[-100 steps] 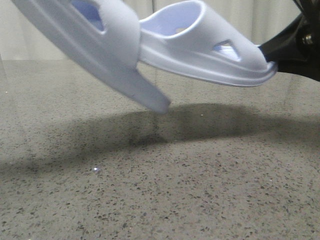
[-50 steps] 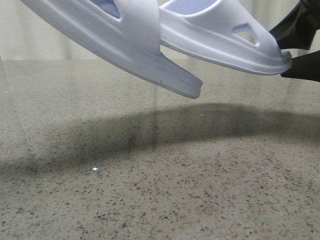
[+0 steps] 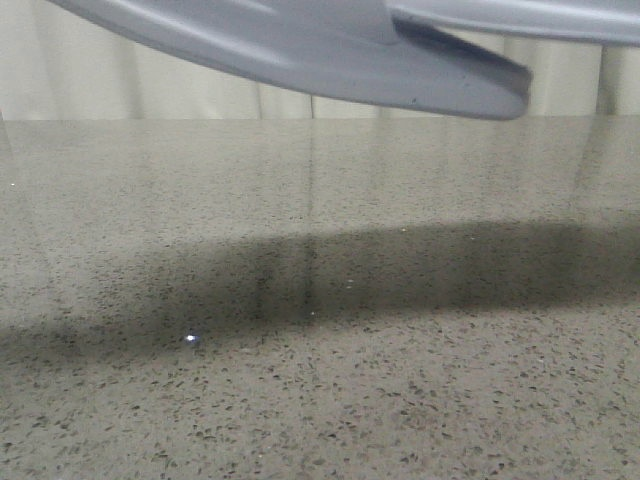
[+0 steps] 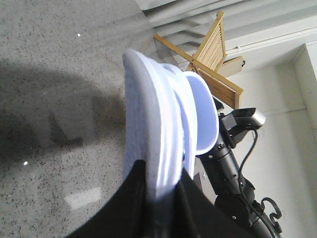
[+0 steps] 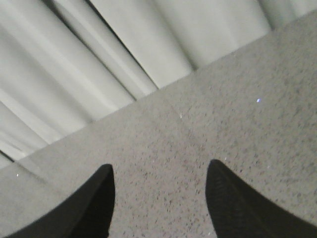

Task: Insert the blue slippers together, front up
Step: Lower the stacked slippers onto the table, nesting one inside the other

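The two blue slippers hang high over the table, and only their undersides show along the top edge of the front view. One sole (image 3: pixel 330 55) runs across the middle and the other (image 3: pixel 530 18) lies behind it at the upper right. In the left wrist view the pair (image 4: pixel 163 114) stands edge-on, one slipper nested in the other. My left gripper (image 4: pixel 163 169) is shut on the end of the pair. My right gripper (image 5: pixel 159 166) is open and empty above the bare speckled table (image 5: pixel 223 119), and its arm (image 4: pixel 230 163) shows just beyond the slippers.
The grey speckled table (image 3: pixel 320 380) carries the slippers' broad shadow (image 3: pixel 330 270). Pale curtains (image 3: pixel 160 85) hang behind its far edge. A wooden slatted rack (image 4: pixel 213 54) stands beyond the table in the left wrist view.
The slippers have risen and shifted right until only their soles show at the top of the front view. The right gripper, which was at the second slipper's heel, is gone from the front view.
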Robot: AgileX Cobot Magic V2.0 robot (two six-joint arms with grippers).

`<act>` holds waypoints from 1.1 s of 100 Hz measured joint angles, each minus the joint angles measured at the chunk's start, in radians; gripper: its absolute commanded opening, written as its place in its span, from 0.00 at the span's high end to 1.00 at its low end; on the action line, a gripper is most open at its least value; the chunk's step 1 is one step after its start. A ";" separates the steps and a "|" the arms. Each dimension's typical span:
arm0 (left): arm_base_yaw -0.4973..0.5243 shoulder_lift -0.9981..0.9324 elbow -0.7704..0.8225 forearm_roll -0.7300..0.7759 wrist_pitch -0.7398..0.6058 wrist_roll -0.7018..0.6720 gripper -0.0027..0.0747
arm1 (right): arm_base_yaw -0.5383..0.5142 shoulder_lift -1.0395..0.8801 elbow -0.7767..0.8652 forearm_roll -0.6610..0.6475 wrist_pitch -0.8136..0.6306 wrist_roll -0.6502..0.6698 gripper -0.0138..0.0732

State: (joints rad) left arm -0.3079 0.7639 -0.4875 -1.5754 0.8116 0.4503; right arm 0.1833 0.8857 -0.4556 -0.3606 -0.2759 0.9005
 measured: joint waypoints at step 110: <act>-0.002 0.218 0.000 0.129 -0.105 0.074 0.94 | -0.091 -0.278 0.000 -0.009 0.020 -0.052 0.43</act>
State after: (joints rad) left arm -0.3097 0.9824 -0.4875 -1.4468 0.7063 0.5246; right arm 0.0926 0.6076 -0.4556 -0.3698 -0.2558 0.8487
